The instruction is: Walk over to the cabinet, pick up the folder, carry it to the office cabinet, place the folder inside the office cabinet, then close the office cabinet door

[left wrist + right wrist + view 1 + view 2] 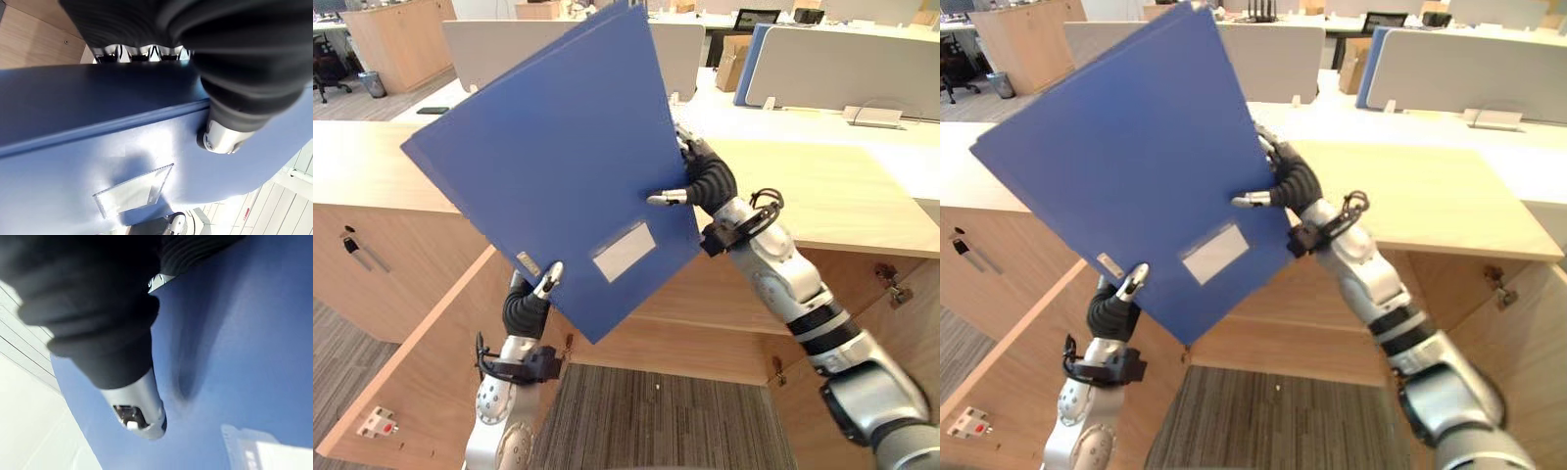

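Note:
I hold a large blue folder (558,147) up and tilted in front of me, above the open office cabinet. It carries a clear label pocket (625,252) on its face. My left hand (527,308) pinches the folder's lower edge, thumb on the front and fingers behind it. At the folder's right edge, my right hand (710,184) is closing the same way, its thumb reaching across the blue cover. In the left wrist view the thumb (222,137) presses the folder (98,147). The right wrist view shows the thumb (139,406) just over the cover (244,357).
A long wooden counter top (822,196) runs across behind the folder. Below it the cabinet stands open, with one door (421,372) swung out at the left and another (901,333) at the right. Grey desk dividers (842,69) and a cardboard box (732,61) stand beyond.

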{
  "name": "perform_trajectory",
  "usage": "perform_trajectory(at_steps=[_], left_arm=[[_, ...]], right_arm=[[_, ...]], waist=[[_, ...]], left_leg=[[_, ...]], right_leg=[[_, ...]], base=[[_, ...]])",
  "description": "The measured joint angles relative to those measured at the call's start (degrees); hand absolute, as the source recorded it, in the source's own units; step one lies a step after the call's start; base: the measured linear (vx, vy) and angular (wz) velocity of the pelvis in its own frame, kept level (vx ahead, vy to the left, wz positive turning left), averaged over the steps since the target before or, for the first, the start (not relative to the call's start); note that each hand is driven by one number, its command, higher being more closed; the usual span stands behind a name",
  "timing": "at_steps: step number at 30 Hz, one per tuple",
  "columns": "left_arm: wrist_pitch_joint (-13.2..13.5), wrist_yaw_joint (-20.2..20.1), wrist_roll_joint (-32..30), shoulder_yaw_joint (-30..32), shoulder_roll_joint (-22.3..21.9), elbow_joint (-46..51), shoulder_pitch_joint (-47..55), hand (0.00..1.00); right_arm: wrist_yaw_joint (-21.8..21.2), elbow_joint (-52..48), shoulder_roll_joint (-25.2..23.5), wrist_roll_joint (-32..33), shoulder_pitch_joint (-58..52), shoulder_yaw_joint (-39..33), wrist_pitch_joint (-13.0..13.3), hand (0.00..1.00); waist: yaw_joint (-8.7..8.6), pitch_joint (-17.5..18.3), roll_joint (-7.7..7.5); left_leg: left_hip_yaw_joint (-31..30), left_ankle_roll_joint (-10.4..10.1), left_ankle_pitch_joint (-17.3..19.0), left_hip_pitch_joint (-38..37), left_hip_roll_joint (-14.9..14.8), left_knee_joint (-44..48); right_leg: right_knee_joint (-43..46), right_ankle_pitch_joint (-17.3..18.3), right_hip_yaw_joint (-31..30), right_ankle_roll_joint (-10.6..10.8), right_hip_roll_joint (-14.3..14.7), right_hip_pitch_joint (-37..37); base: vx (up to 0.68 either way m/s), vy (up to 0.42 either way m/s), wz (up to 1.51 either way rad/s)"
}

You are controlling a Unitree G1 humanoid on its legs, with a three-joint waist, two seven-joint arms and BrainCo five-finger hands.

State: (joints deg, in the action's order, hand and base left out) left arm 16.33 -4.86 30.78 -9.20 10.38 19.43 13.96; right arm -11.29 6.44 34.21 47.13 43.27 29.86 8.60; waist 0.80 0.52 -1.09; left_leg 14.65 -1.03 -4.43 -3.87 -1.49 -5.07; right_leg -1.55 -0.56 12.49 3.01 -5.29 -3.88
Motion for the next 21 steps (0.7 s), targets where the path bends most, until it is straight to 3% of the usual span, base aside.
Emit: perform_trajectory(at_steps=[5,8,9,14,17,21], left_arm=[[2.64,-0.26,0.27,-1.95,4.29,-0.02,0.93,1.00],[3.32,-0.26,0.53,-2.84,5.74,-0.03,0.99,1.00],[3.32,-0.27,0.55,-3.03,5.80,-0.03,0.99,0.00],[3.09,-0.73,0.52,-5.25,8.29,-2.89,1.14,0.00],[1.05,-2.47,0.16,-7.55,10.56,-5.07,2.18,0.00],[-4.45,-9.75,-3.08,-14.82,15.38,-11.72,4.12,0.00]], right_arm=[[-5.09,-2.79,10.64,5.94,4.37,8.55,-3.17,1.00],[-5.78,-4.71,12.76,6.68,4.37,9.12,-3.44,1.00],[-5.87,-5.03,13.14,6.86,4.37,9.12,-3.45,1.00],[-6.65,-8.62,16.39,5.41,4.36,9.56,-4.69,1.00],[-8.35,-9.90,18.27,3.27,4.09,10.32,-5.59,1.00],[-11.61,-17.67,21.94,-6.50,-0.82,10.20,-6.43,1.00]], waist=[[1.06,0.25,-0.04],[1.41,0.66,-0.02],[1.42,0.76,-0.03],[1.60,2.01,-0.02],[1.49,2.36,0.00],[1.12,2.44,0.00]], left_leg=[[-0.34,-0.24,-0.16,0.06,-0.20,0.00],[-0.32,-0.27,-0.19,0.07,-0.22,-0.17],[-0.31,-0.27,-0.19,0.08,-0.23,-0.18],[-0.07,-0.32,-0.35,0.79,-0.60,0.02],[0.06,-0.35,-0.35,0.74,-0.70,0.04],[0.40,-0.44,-0.29,0.72,-0.77,0.02]], right_leg=[[0.09,-0.03,0.02,-0.13,0.21,-0.05],[0.29,-0.04,-0.03,-0.16,0.20,0.06],[0.36,-0.03,-0.05,-0.17,0.19,0.09],[0.56,-0.11,-0.25,-0.28,0.29,0.92],[0.56,-0.13,-0.31,-0.31,0.38,0.92],[0.56,-0.12,-0.51,-0.32,0.43,1.07]], base=[[-0.04,-0.019,0.02],[-0.05,-0.007,-0.01],[-0.05,-0.004,-0.01],[-0.03,-0.007,-0.01],[-0.01,-0.004,0.00],[-0.03,-0.006,-0.04]])
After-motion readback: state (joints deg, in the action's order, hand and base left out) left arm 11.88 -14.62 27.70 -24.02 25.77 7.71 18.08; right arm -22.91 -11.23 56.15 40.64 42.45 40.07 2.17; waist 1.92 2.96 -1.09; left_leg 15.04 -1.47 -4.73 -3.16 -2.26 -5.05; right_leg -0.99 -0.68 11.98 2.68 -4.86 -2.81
